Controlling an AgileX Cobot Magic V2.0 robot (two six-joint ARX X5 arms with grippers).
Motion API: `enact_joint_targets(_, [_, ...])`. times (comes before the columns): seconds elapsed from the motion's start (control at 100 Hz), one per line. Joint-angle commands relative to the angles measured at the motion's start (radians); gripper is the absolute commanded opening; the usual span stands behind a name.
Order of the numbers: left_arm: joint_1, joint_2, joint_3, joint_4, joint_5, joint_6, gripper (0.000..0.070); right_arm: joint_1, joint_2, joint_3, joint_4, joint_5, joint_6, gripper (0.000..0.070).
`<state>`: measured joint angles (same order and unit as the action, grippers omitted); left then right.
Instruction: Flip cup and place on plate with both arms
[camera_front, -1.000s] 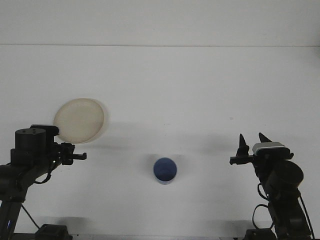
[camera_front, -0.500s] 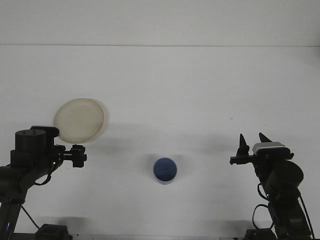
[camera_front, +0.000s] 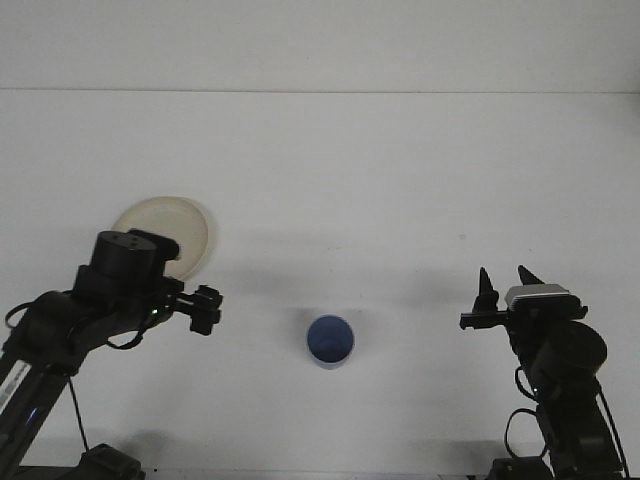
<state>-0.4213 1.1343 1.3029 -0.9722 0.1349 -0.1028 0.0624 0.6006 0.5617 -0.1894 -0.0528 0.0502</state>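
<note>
Blue cup (camera_front: 330, 341) sits lower centre on white table (camera_front: 350, 180). Cream plate (camera_front: 190, 228) mid-left, partly hidden by left arm. Left gripper (camera_front: 207, 309) has moved rightward toward cup, fingers' state unclear. Right gripper (camera_front: 504, 285) unchanged lower right, fingers spread.

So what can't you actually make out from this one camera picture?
- Plate: its lower left part is hidden behind the left arm in the front view.
- Left gripper: too small and dark to tell whether its fingers are open.
- Cup: seen from above; whether it is upside down cannot be judged.
- Both arm bases: cut off by the bottom edge.
</note>
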Motion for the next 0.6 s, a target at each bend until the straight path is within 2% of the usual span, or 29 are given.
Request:
enact_joint_targets(0.0, [-0.061, 0.058, 0.032, 0.009, 0.006, -0.023, 0.0502, 0.0, 0.002, 0.001, 0.01, 0.001, 0.002, 0.0421])
enact_joint_targets(0.26, [-0.27, 0.299, 0.136, 0.04, 0.005, -0.045, 0.0501, 0.0, 0.002, 0.001, 0.01, 0.001, 0.002, 0.0421])
enact_joint_targets(0.59, [-0.418, 0.514, 0.264, 0.035, 0.005, -0.041, 0.0502, 0.0, 0.002, 0.001, 0.01, 0.001, 0.002, 0.0421])
